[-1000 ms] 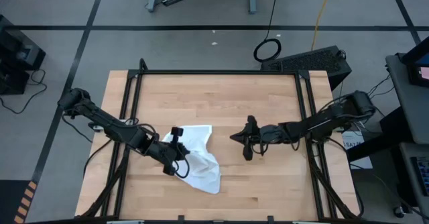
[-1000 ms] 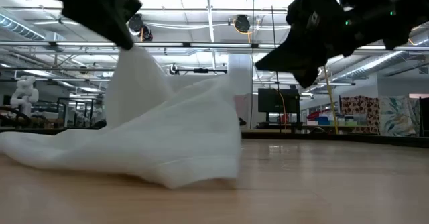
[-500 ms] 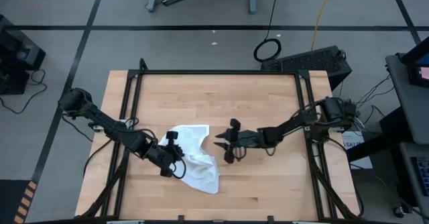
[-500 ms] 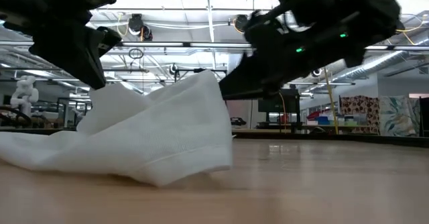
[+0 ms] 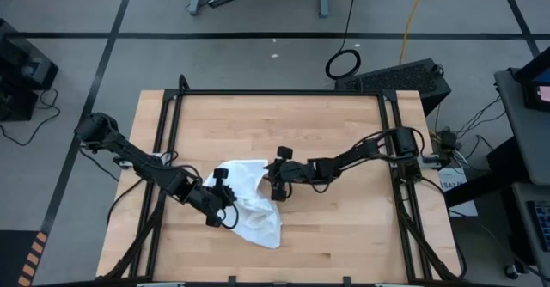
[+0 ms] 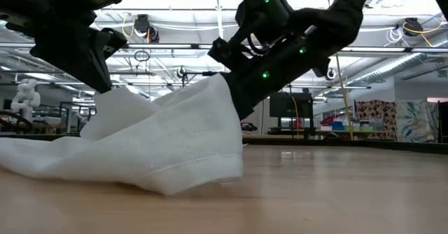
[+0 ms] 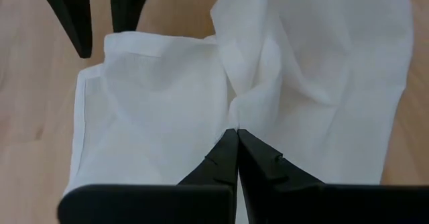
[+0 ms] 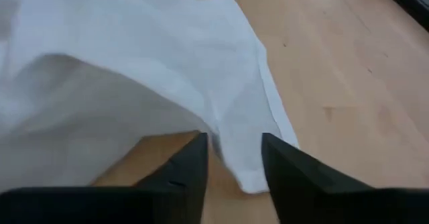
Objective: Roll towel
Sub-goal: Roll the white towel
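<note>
White towel (image 5: 249,203) lies crumpled on the wooden table (image 5: 344,124), left of centre, bunched into soft folds. Left gripper (image 5: 225,198) pinches a pleat, fingers pressed together. Right gripper (image 5: 273,180) straddles its raised edge, fingers spread.

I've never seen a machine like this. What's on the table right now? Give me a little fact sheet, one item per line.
Surface: wooden tabletop inside a black frame
Cloth: plain white soft towel, crumpled, one part lifted off the wood
Left gripper: shut, pinching a fold of the towel
Right gripper: open, fingers either side of the towel's raised edge, not yet closed on it
Rolling: not started; no roll visible
</note>
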Robot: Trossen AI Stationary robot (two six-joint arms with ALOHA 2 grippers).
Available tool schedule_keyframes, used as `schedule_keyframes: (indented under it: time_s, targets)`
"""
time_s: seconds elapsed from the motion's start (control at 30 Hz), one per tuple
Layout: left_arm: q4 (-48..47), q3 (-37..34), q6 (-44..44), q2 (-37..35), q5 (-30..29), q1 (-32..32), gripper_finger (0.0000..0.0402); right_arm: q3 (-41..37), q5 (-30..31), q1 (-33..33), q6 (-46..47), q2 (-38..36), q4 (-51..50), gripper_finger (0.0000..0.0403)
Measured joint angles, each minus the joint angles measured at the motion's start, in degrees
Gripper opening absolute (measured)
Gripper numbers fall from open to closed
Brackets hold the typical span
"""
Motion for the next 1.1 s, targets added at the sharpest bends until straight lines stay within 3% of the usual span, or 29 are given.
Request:
schedule_keyframes:
  time_s: [0.2, 0.37, 0.5, 0.7, 0.83, 0.97, 1.1]
  targets:
    - [2.67, 0.0, -1.89, 0.0, -3.27, 0.0, 0.0014, 0.95, 0.16, 0.37, -2.58, -0.36, -2.74, 0.0011]
    - [6.41, 0.23, -1.04, -0.02, -4.95, -0.26, 0.0027, 2.25, 2.82, 1.58, -3.91, -2.77, -6.34, 0.001]
    - [6.56, 0.85, -1.33, -0.45, -6.26, -0.24, 0.0069, 2.65, 8.58, 3.72, -6.8, -7.39, -12.05, 0.0003]
    - [5.69, 0.85, 0.06, -2.29, -16.34, 0.44, 0.0148, 2.67, 13.8, 8.33, -15.51, -14.43, -17.75, 0.0001]
    - [5.37, 0.85, 2.25, -2.78, -22.69, 2.18, 0.0179, 2.67, 18.62, 11.4, -17.93, -17.93, -20.42, 0.0001]
    - [4.89, 0.57, 3.15, -2.08, -22.57, 6.62, 0.0187, 2.67, 21.65, 13.51, -18.11, -19.86, -21.87, 0.0001]
    - [5.47, -1.75, 2.37, -1.99, -17.74, 11.67, 0.0188, 2.67, 21.67, 15.06, -18.01, -20.39, -22.33, 0.0001]
